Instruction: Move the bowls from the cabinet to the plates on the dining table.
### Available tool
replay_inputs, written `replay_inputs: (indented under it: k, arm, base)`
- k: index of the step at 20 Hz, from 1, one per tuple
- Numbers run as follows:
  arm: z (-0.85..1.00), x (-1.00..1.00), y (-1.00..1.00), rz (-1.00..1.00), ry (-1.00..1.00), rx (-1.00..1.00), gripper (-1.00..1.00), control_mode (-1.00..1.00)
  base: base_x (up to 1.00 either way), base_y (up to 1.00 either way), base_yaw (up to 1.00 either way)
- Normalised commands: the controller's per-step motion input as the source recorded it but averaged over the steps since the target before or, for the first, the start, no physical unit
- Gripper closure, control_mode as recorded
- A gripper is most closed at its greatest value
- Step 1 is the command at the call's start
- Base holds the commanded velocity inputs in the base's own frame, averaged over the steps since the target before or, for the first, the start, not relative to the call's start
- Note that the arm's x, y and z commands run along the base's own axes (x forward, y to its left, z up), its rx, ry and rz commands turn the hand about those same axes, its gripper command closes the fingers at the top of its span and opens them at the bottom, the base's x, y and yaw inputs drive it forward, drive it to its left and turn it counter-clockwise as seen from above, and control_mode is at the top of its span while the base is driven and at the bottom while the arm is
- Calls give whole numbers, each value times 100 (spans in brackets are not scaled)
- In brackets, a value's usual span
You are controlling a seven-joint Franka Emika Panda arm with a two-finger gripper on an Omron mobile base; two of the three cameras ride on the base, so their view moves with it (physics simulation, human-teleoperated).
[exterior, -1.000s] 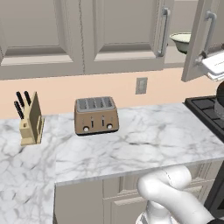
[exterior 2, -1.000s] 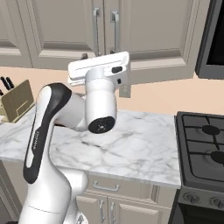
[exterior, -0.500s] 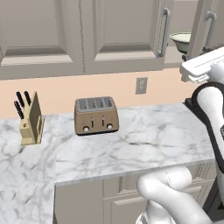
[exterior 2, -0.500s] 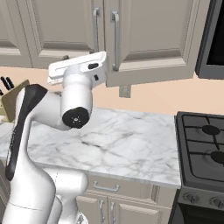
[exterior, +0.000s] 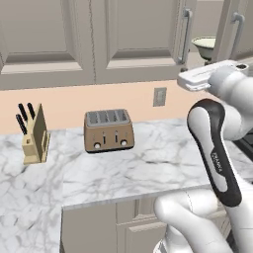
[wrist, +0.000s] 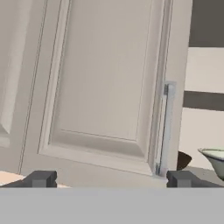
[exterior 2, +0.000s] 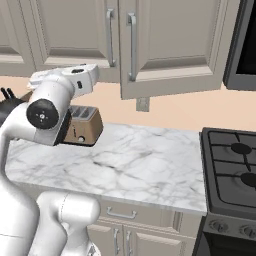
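- The gripper [wrist: 107, 179] is released: its two dark fingertips [wrist: 40, 179] stand wide apart at the bottom of the hand view, with nothing between them.
- Straight ahead of the gripper is a closed cabinet door [wrist: 105, 83] with a recessed panel; its long metal bar handle [wrist: 166, 129] rises just above the right-hand fingertip.
- Beyond that handle, to the gripper's right, the cabinet [exterior: 207, 29] stands open. The pale green-cream bowl [wrist: 214, 159] sits on its shelf, cut off by the frame edge.
- The dark brown bowl [wrist: 183, 160] shows only as a small dark sliver between the door edge and the pale bowl; its grain cannot be made out.
- In the left base view the pale bowl's rim and upper side show, between two door handles.
- Small pale lettering runs along the arm's black forearm cover [exterior: 217, 163]; in the left base view it can just be read as "FRANKA".
- Below the gripper, on the marble worktop [exterior 2: 130, 165], stand a brown toaster [exterior: 108, 130] and a knife block [exterior: 34, 136]. No brand is legible on either.
- In the right base view the arm hides most of the toaster and the knife block.
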Motion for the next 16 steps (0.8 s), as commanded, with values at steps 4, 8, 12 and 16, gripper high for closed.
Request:
replay_inputs:
  k: [4, 8, 12, 16]
  arm:
    - [-31, 0, 48, -2, 31, 0, -100, -100]
    - [-19, 0, 30, 0, 29, 0, -100, -100]
    - [-2, 0, 13, 0, 26, 0, -100, -100]
    - [0, 0, 1, -1, 23, 0, -100, -100]
  base:
    - [0, 0, 0]
    - [0, 0, 0]
    - [0, 0, 0]
    - [0, 0, 0]
